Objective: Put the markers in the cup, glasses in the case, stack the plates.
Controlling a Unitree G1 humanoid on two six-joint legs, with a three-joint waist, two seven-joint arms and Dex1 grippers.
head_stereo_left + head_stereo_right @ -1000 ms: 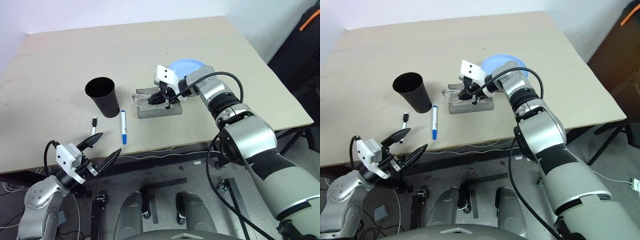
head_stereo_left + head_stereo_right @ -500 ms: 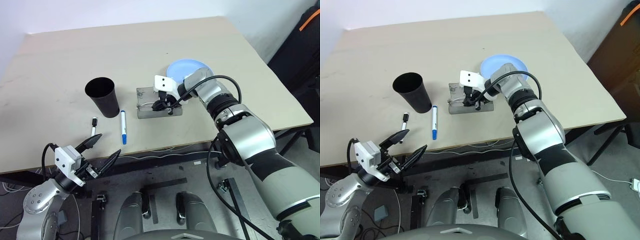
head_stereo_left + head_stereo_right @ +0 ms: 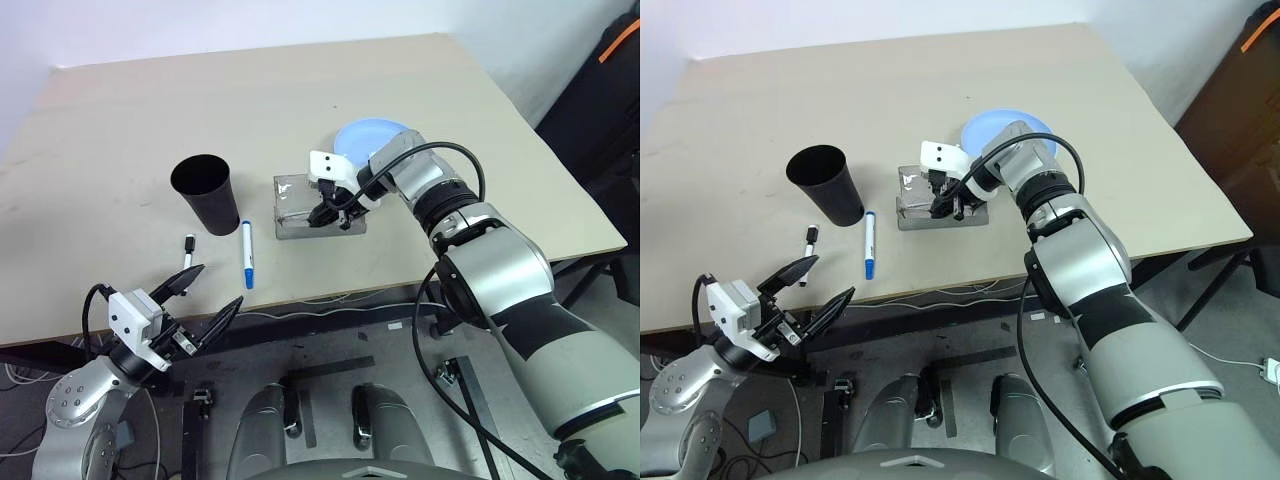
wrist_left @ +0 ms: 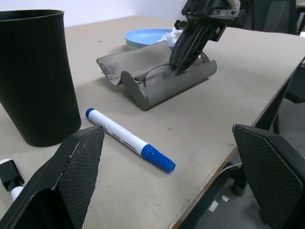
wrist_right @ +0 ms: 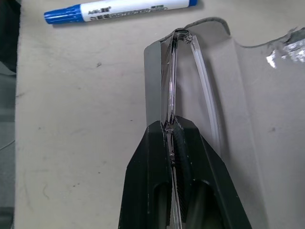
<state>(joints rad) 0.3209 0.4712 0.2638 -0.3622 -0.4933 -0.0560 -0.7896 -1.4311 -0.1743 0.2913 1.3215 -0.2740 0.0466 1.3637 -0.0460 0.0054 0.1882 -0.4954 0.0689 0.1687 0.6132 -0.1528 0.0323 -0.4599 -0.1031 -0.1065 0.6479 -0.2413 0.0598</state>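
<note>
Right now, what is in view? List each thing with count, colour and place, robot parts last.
table: one, beige, carrying everything.
cup: one, black, upright, left of the case.
markers: two, white; black-capped one near the cup's base, blue-capped one between cup and case.
case: one, grey, lying open at the table's middle.
glasses: one pair, clear frame, inside the case, pinched by the right gripper.
plate: light blue, just behind the case; any plate under it cannot be told.
right gripper: shut on the glasses, over the case.
left gripper: open, off the table's near edge.
</note>
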